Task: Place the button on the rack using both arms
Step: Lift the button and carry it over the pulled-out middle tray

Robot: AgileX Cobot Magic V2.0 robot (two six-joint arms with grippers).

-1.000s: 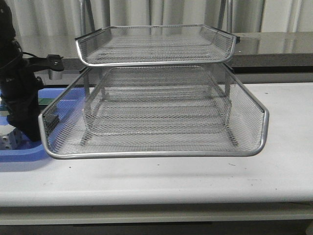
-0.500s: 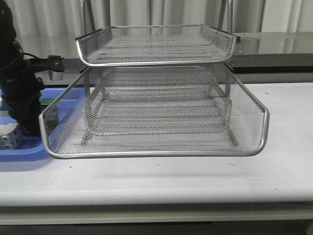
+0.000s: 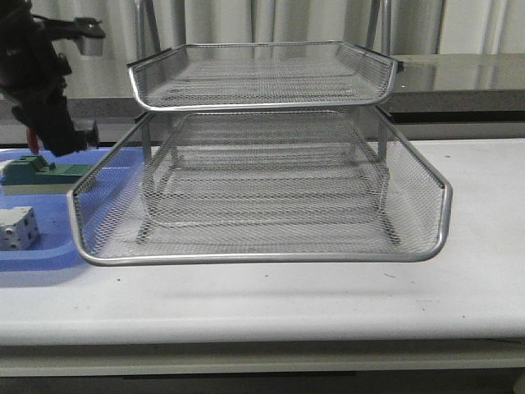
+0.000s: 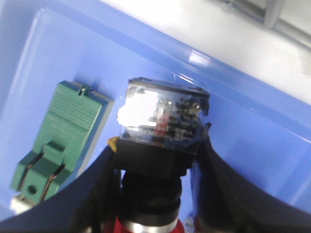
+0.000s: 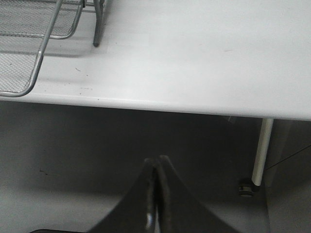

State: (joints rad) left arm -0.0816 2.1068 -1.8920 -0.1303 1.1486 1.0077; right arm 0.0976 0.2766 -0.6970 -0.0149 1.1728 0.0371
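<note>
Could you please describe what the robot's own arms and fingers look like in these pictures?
The left arm is bulky and matt black in the front view, with a black cable looping by it and a small silver-grey housing near its top. Its fingers are smooth, dark and broad, curving inward. The right gripper shows two dark, glossy fingers that taper to a narrow tip. No markings or labels are visible.

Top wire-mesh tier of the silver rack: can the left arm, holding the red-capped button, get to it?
Probably yes: the left gripper, shut on the button, hangs beside the rack near top-tier height, nothing between.
</note>
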